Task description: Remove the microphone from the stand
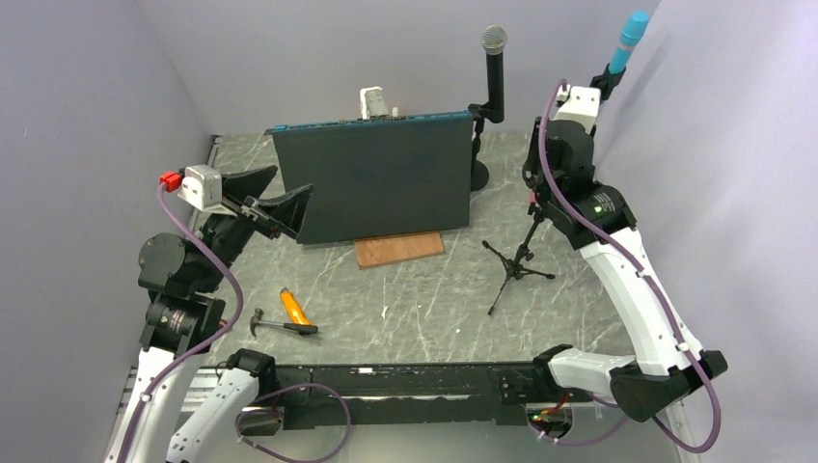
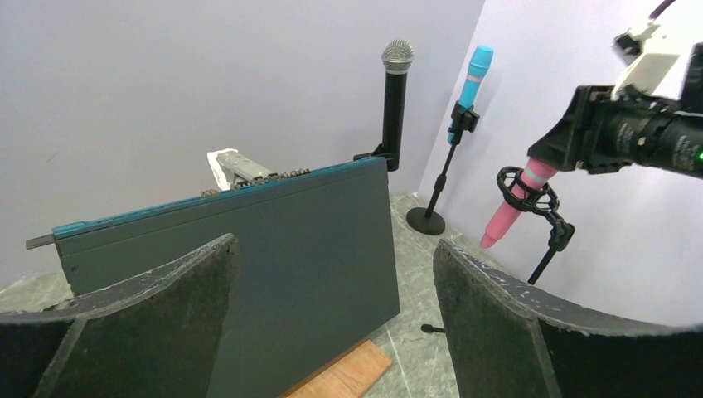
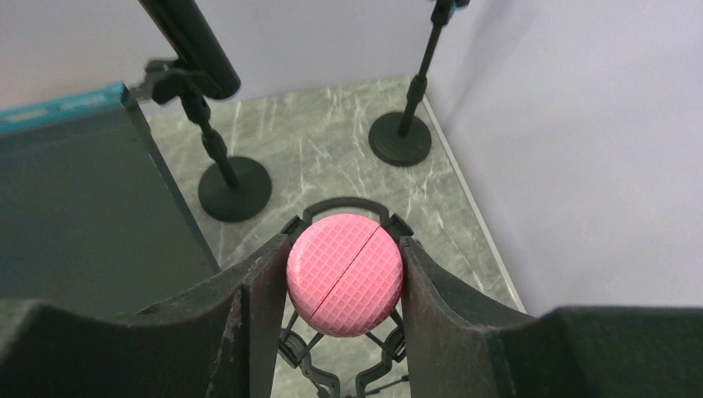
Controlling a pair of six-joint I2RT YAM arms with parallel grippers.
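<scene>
Pink microphone (image 3: 345,274): seated in shock-mount ring (image 3: 340,201) atop tripod stand (image 1: 518,265). Right gripper (image 3: 344,286) pinches its mesh head on both sides. Probably light and rigid, grille dentable; the head is the sensible hold. Left gripper (image 2: 333,245): spread, well apart from stand.

You have three microphones: black microphone (image 1: 495,72) far centre, blue microphone (image 1: 629,43) far right, pink microphone (image 3: 345,274) right. Count three stands: two round-base, black microphone's stand (image 3: 235,189) and blue microphone's stand (image 3: 400,138), plus one tripod stand (image 1: 516,265). One dark panel (image 1: 371,178) mid-table. One wooden board (image 1: 398,249) at its near edge. One white object (image 1: 373,101) behind it. Near left you see one hammer (image 1: 280,326), one orange knife (image 1: 295,307). Two grippers: left gripper (image 1: 292,180), right gripper (image 3: 344,240).
</scene>
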